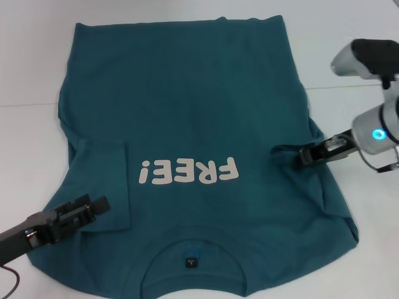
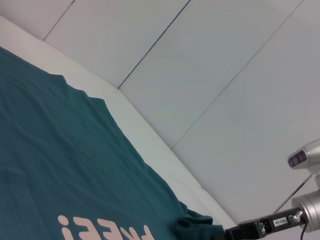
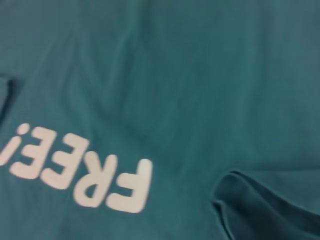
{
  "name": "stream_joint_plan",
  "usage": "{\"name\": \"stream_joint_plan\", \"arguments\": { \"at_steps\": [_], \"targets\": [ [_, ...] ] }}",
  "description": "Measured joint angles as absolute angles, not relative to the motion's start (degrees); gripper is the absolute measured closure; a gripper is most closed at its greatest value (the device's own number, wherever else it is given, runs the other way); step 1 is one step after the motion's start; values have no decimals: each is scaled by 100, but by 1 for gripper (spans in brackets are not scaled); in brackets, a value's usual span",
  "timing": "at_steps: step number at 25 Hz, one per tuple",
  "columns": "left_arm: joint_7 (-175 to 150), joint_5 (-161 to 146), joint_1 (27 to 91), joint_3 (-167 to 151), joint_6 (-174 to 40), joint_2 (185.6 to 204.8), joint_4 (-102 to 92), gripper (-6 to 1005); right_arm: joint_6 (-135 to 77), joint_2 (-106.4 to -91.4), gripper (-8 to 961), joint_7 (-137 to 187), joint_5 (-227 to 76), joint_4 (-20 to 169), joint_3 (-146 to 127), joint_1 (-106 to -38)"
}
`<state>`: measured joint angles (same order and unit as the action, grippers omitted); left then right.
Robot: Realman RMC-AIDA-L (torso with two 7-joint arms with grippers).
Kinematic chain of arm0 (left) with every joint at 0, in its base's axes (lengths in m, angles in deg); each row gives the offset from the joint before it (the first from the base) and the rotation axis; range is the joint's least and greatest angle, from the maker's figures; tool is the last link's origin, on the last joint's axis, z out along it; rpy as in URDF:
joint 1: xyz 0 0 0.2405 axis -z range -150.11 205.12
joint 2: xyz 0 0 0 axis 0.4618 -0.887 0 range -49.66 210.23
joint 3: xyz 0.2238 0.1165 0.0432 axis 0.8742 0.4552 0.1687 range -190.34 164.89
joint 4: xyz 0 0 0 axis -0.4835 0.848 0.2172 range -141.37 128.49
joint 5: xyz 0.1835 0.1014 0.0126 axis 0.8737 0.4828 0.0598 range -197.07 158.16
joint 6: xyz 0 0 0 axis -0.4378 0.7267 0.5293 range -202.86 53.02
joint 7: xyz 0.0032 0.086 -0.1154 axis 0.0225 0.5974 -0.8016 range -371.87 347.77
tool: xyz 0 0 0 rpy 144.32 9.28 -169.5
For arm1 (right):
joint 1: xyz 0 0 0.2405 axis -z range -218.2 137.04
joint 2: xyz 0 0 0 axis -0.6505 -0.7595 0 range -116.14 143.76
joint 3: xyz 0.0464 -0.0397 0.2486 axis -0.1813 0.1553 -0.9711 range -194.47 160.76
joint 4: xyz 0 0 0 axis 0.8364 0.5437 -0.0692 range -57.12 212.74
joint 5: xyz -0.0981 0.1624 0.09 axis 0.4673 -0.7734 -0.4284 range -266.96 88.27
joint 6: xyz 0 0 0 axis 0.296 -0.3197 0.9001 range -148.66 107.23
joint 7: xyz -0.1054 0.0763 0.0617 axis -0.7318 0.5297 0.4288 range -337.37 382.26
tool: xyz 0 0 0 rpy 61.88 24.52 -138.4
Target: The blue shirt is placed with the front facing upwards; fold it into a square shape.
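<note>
- Shirt (image 1: pixel 187 118) lies face-up on the table (image 1: pixel 31 62), soft, limp, light; sleeves folded in.
- Right pincer (image 1: pixel 303 156), three o'clock, seems clamped on shirt's edge.
- Left pincer (image 1: pixel 100 204), eight o'clock: open, empty.

The blue shirt (image 1: pixel 187 106) is cut off at the near edge of the head view, its collar rim partly lost there. The small dark label (image 1: pixel 190 262) is too small to read. The left gripper (image 1: pixel 103 203) and right gripper (image 1: pixel 300 156) show their jaws against dark cloth; only the right grips the shirt.
</note>
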<state>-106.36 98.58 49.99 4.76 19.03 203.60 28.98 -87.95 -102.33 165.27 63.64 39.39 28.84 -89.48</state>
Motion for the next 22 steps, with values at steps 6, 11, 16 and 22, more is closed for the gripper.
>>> {"name": "stream_joint_plan", "arguments": {
  "at_steps": [6, 11, 16, 22],
  "targets": [
    [-10636, 9858, 5000, 476, 1903, 20360, 2898, 182, -8760, -10379, 872, 16539, 6359, 3981, 2895, -9093],
    [-10636, 9858, 4988, 476, 1904, 20360, 2898, 182, -8690, -10412, 835, 16609, 6163, 3991, 2890, -9085],
    [-10636, 9858, 5002, 477, 1902, 20360, 2898, 182, -8733, -10407, 798, 16565, 6100, 4040, 2924, -9075],
    [-10636, 9858, 5011, 476, 1896, 20360, 2898, 182, -8766, -10332, 711, 16572, 6106, 4098, 2954, -9072]
  ]
}}
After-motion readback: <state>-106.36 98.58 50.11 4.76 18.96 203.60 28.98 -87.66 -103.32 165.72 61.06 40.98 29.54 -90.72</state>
